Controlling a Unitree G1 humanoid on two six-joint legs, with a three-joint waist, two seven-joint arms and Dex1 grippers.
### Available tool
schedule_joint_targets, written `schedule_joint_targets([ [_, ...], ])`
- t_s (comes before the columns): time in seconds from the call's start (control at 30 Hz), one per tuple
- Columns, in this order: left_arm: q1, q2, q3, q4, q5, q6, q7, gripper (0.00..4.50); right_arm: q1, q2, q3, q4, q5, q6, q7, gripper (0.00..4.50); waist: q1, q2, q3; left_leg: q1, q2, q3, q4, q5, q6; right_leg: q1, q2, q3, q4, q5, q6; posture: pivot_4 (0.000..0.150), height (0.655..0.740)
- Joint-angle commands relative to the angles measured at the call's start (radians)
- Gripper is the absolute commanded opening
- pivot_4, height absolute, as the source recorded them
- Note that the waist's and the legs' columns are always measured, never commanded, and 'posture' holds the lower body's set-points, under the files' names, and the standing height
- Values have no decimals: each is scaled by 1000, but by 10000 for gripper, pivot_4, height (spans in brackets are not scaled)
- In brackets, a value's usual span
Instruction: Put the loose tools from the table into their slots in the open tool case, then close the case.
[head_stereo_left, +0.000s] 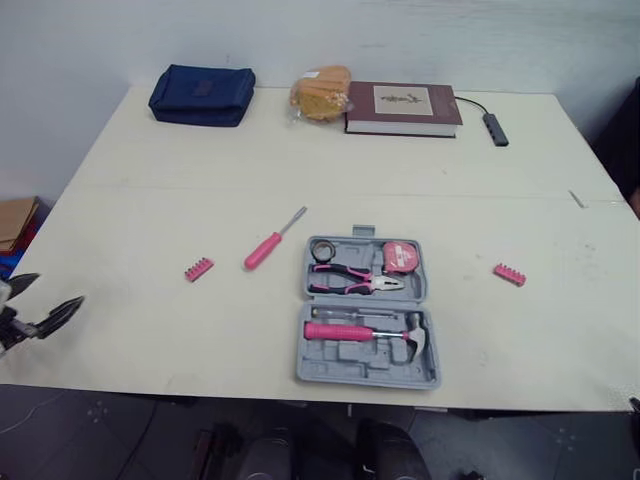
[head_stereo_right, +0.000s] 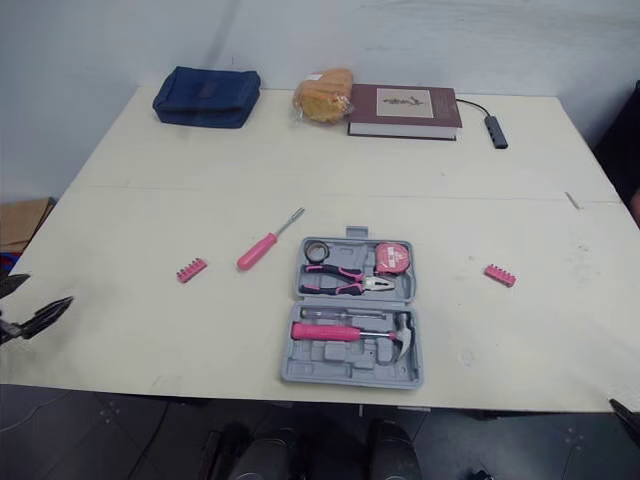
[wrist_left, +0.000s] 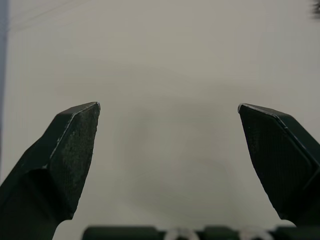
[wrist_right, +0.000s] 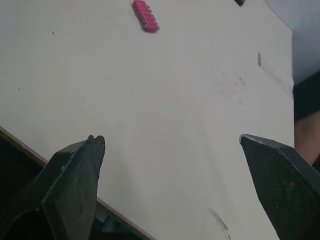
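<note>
The grey tool case (head_stereo_left: 330, 366) lies open near the table's front middle. In it rest a pink hammer (head_stereo_left: 362, 332), pink pliers (head_stereo_left: 352, 279), a pink tape measure (head_stereo_left: 402, 256) and a black tape roll (head_stereo_left: 323, 249). A pink screwdriver (head_stereo_left: 272, 241) lies loose just left of the case. One pink bit holder (head_stereo_left: 199, 268) sits farther left, another (head_stereo_left: 509, 274) to the case's right. My left gripper (head_stereo_left: 57, 290) hangs open over the table's left edge, with nothing between its fingers (wrist_left: 75, 145). My right gripper (wrist_right: 172, 137) is open above the front right of the table, short of the right bit holder (wrist_right: 145, 15).
Along the far edge stand a blue pouch (head_stereo_left: 202, 95), a yellow bagged item (head_stereo_left: 320, 92), a dark red book (head_stereo_left: 402, 108) and a grey cable hub (head_stereo_left: 497, 128). A cardboard box (head_stereo_left: 15, 220) sits on the floor at the left.
</note>
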Motion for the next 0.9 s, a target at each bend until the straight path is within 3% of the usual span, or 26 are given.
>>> schedule_joint_targets([
  [0.03,40,14,46,16,-21,-5,20,44489,16,-10,-16,47,9,-46,-9,45000,-2,0,0,0,0,0,0,0,-1,0,0,0,0,0,0,1500,7400],
  [0.3,-6,-67,-44,-246,-61,134,-41,44489,-63,37,118,-129,66,-5,-9,45000,2,0,0,1,0,0,0,3,-1,-1,-1,1,5,0,-1,1500,7400],
  [0.47,-55,-130,-164,-496,-70,281,-36,44489,-107,61,244,-411,135,137,-51,45000,3,1,0,0,0,0,-1,5,-4,-2,-1,1,6,0,-2,1500,7400],
  [0.7,-130,-178,-265,-528,-48,406,-20,44489,-126,58,372,-706,157,317,-115,45000,2,0,1,-4,1,3,-1,8,1,-8,4,0,10,0,-2,1500,7400],
  [0.9,-217,-240,-337,-400,35,375,43,44489,-206,54,497,-897,130,428,-176,45000,5,-3,2,-4,-1,8,1,9,4,-9,4,-3,14,1,0,1500,7400],
])
